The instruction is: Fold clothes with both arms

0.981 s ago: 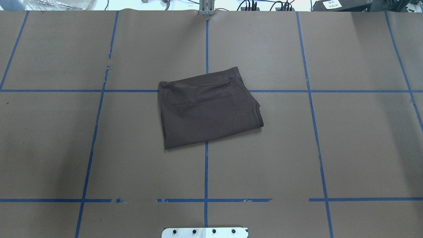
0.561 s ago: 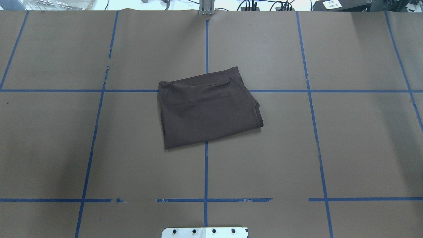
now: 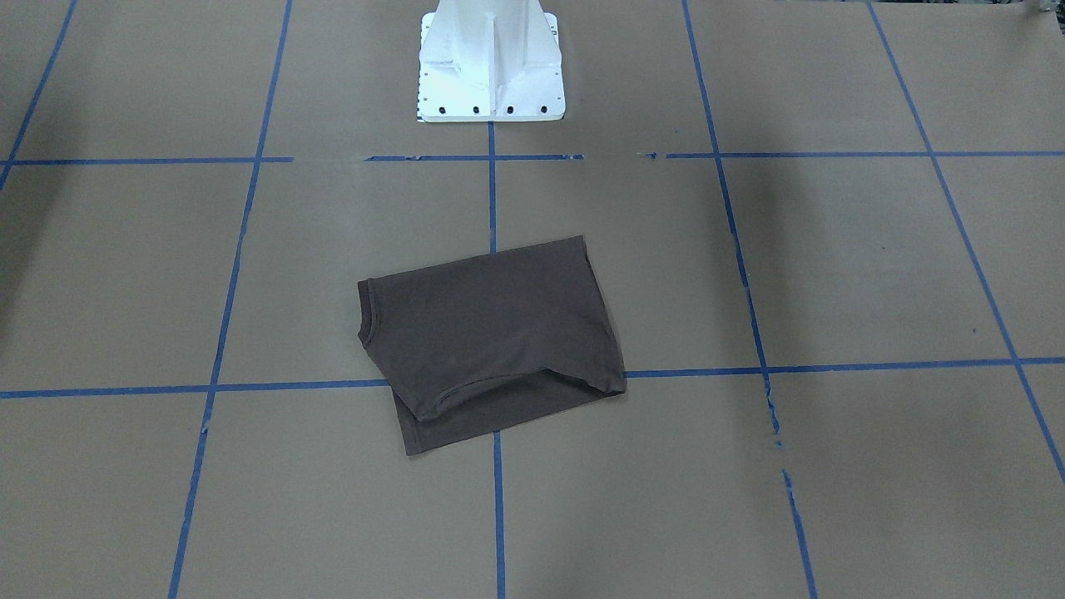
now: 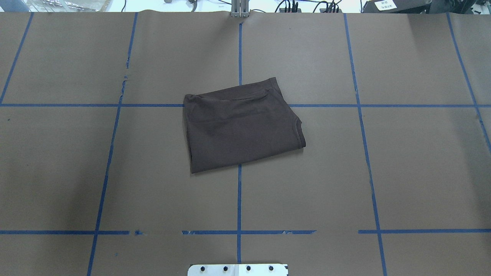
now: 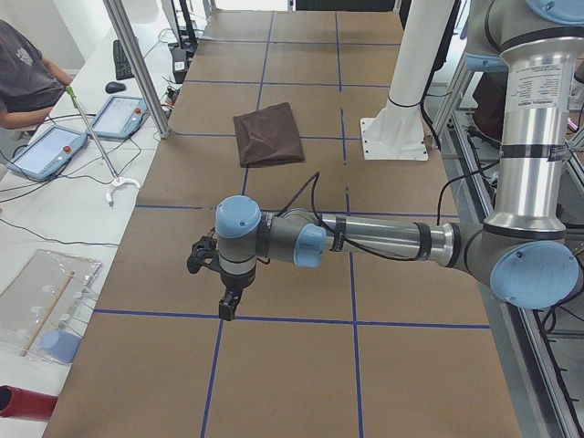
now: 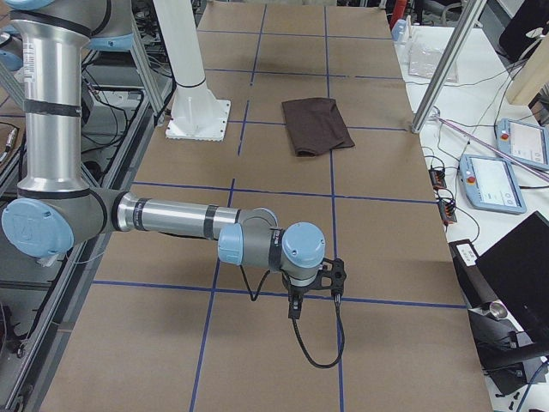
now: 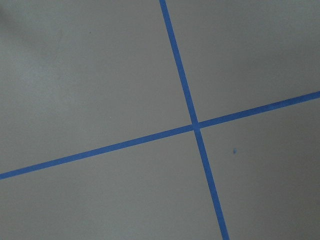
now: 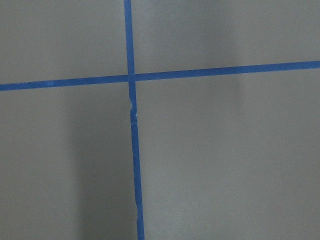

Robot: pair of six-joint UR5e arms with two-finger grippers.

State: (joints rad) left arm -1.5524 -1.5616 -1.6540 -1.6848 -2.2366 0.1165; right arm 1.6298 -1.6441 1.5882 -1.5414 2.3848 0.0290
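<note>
A white label runs down the upright tube of the silver-grey, blue-capped left arm; its print is too small to read. Another white label lies beyond the counter's far edge, also unreadable.

The dark grey-brown T-shirt lies folded into a rough, slightly skewed rectangle at the middle of the counter, over a crossing of blue tape lines. It is about midway between the robot-side edge and the operators' edge. Bare brown paper surrounds it on every side. The white metal pedestal base stands at the robot-side edge, well apart from the shirt.

The left arm stretches low over the counter toward the robot's left end, far from the shirt. The right arm, of the same silver-grey tube, reaches out low toward the opposite end, equally far from the shirt. The left arm's jaws and the right arm's jaws point down at the paper; whether they stand apart or together cannot be told. A black cable loops below the right wrist.

The shirt is soft, matte knit with a stitched hem; one curved hemmed edge overlaps a lower layer on the operators' side. The counter's paper is flat and matte, its tape torn in places. Each wrist camera shows only a tape crossing on paper.

A seated person and pale blue handheld control panels are at a side desk beyond the operators' edge.
</note>
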